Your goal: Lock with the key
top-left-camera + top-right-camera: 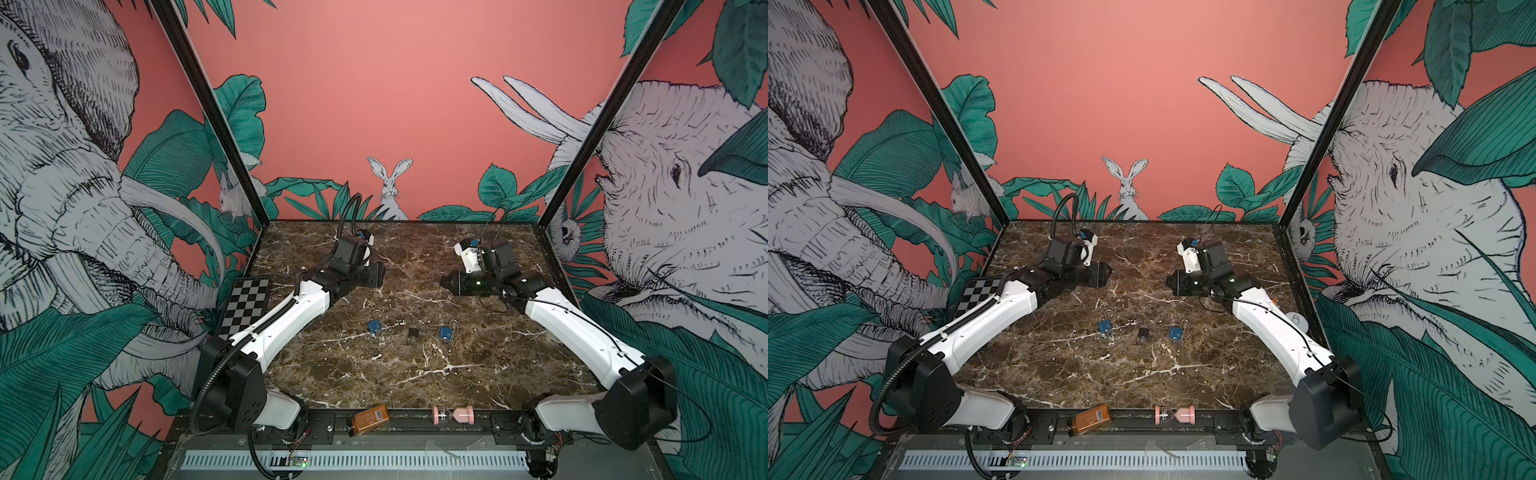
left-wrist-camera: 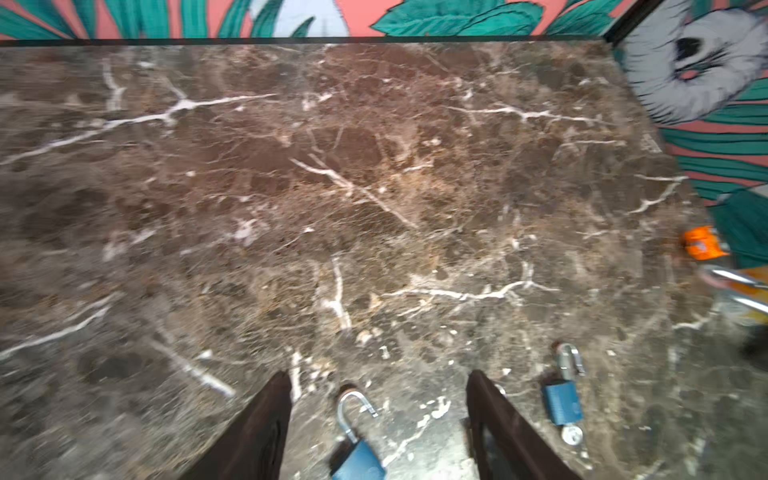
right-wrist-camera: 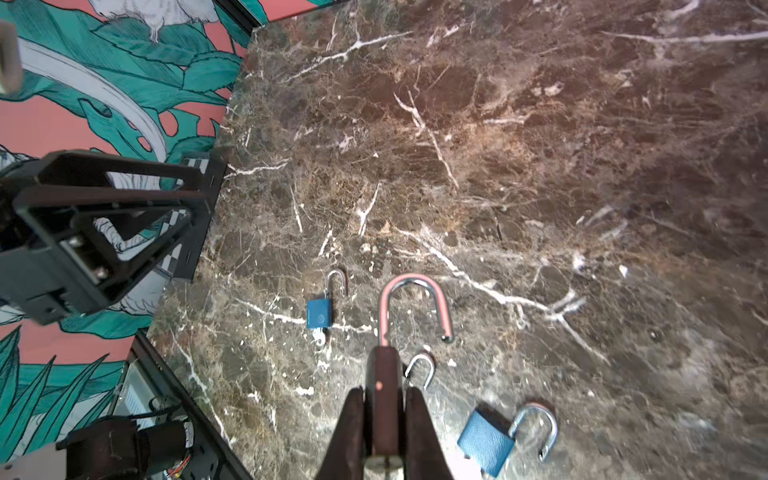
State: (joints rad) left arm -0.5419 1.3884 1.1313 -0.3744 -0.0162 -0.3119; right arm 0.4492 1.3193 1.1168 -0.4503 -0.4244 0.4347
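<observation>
My right gripper [image 3: 384,392] is shut on a dark padlock [image 3: 384,374], held edge-on above the table with its silver shackle [image 3: 415,303] swung open. A silver piece shows at its base; I cannot tell if it is the key. My left gripper [image 2: 379,376] is open and empty, high above a blue padlock [image 2: 359,457] with an open shackle. On the table in both top views lie a blue padlock [image 1: 374,327], a black padlock [image 1: 413,333] and another blue padlock [image 1: 445,333]. A small silver key [image 3: 319,341] sticks out of the far blue padlock [image 3: 319,313].
A checkerboard card [image 1: 247,307] leans at the table's left edge. An orange bottle [image 1: 370,419] and a pink hourglass [image 1: 453,414] lie on the front rail. Patterned walls close the left, right and back sides. Both grippers [image 1: 376,276] [image 1: 446,282] face each other over the table's middle.
</observation>
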